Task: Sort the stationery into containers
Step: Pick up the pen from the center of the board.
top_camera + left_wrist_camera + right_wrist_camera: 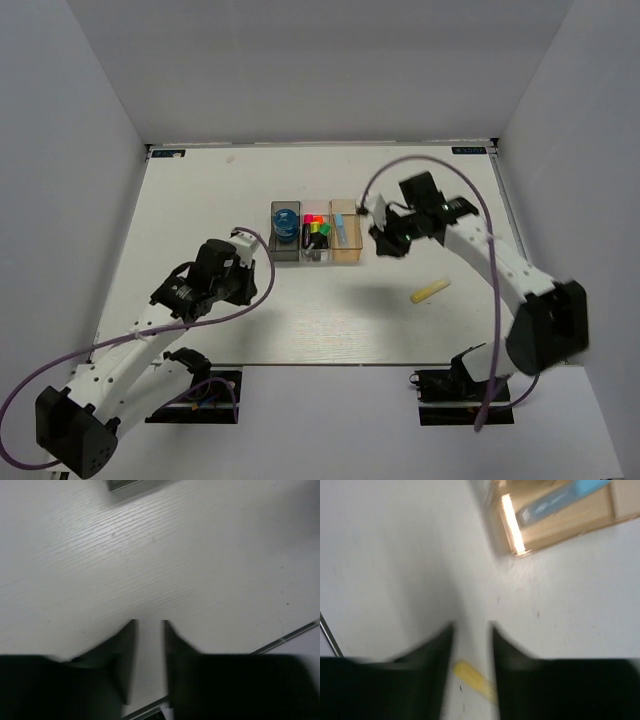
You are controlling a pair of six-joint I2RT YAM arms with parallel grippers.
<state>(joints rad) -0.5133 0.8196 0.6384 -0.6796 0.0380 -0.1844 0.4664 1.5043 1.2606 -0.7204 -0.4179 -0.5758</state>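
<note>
Pale-yellow bar loose on table; left end effector, right end effector both slightly parted, empty.

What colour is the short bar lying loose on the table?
The bar is pale yellow, clearest from the top external view.

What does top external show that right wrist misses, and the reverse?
Only top external: the dark smoky grey plastic bin holding the blue round roll, and the clear plastic bin of black highlighters. Only right wrist: nothing. Both: the right tool, fingers parted, gripping nothing; the amber-tan plastic bin with the light-blue short bar inside, and the pale-yellow short bar lying loose.
</note>
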